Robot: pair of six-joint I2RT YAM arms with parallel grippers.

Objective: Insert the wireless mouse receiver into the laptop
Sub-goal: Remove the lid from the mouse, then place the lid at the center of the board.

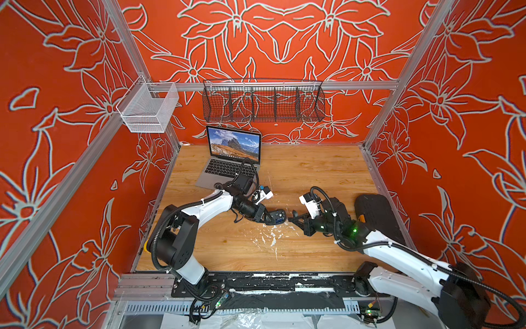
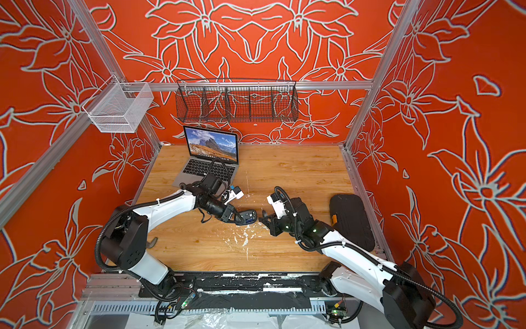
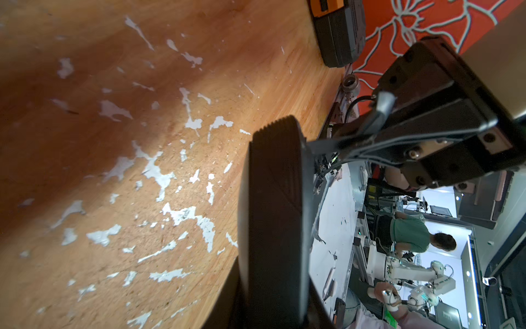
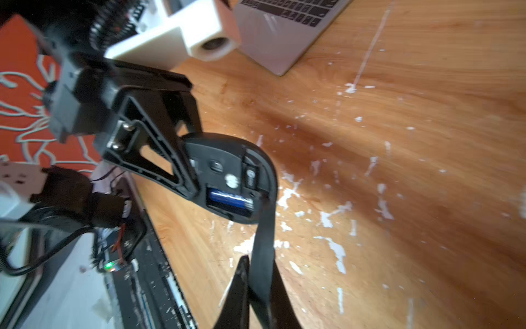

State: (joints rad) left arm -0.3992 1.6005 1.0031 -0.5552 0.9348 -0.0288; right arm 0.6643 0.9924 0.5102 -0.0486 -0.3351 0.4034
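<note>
Mouse held belly-up at mid-frame; receiver not yet in the laptop.
Left pincer clenched on the mouse, underside up. Its open bay holds one blue battery. Beside it, the wireless mouse receiver sits as a dark stub in its slot. Right pincer clenched, tips touching the mouse rim by the bay. Laptop open at upper left of the worktop, well apart from the receiver. Mouse label blurred, unreadable.
</note>
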